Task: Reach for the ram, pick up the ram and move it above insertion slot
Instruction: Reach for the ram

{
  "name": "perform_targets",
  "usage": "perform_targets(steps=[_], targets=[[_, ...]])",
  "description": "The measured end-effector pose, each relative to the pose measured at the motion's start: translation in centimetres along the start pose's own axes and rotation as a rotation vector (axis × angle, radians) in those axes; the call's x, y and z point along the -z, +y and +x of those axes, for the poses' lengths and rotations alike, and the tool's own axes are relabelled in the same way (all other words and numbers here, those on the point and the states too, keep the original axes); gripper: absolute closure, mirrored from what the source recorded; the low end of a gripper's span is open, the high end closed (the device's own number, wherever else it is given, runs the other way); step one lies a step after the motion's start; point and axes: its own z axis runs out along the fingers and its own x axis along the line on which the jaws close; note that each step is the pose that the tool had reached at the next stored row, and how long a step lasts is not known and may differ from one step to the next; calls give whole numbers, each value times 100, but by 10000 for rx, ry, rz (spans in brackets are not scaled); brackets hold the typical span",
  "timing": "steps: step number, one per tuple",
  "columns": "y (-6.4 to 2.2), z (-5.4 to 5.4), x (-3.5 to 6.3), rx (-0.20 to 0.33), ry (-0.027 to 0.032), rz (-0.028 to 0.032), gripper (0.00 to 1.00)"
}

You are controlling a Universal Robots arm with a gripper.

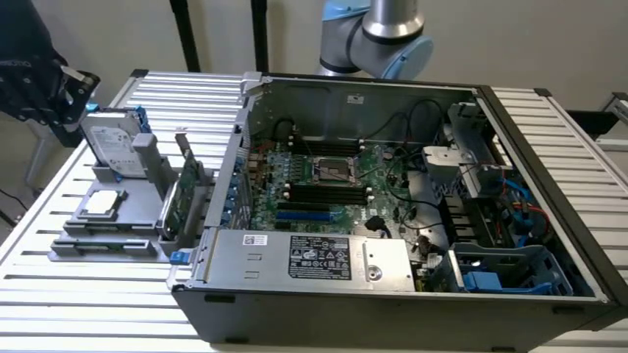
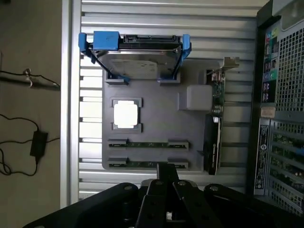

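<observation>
The ram [image 2: 142, 164] stands on edge in a groove of the grey tray [image 2: 156, 118], in the row nearest the gripper [image 2: 167, 167]. A 2nd stick [image 2: 147, 144] sits in the next groove, just beyond it from the fingertips. Farther out along the same line are a square processor chip [image 2: 127, 115] and then a hard drive [image 2: 135, 59] in its blue frame. A taller card [image 2: 212, 142] stands off to one side of the gripper, on the tray's edge toward the open computer case [image 2: 280, 118]. The insertion slot [image 1: 329, 193] lies on the board inside that case, well apart from the gripper.

The ram looks light and stiff, a thin board that would neither sag nor weigh on the arm. It is probably fragile where the small chips sit. Its flat faces are smooth, so a pinch across the 2 long faces near mid-length, on the exposed upper edge, seems the safest hold. Because the groove holds it upright, a straight lift should free it, while a skewed pull could lever the board.

The gripper's fingers are closed together with nothing between them. The tips line up over the nearest ram, about midway along it, and appear to hang above it. They do not touch it.
</observation>
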Motion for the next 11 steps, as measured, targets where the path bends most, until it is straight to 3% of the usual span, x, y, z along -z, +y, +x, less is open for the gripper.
perform_targets(steps=[6,11], targets=[[-267,5,-5,0,-1,1,89],[-282,5,-6,0,0,0,89]])
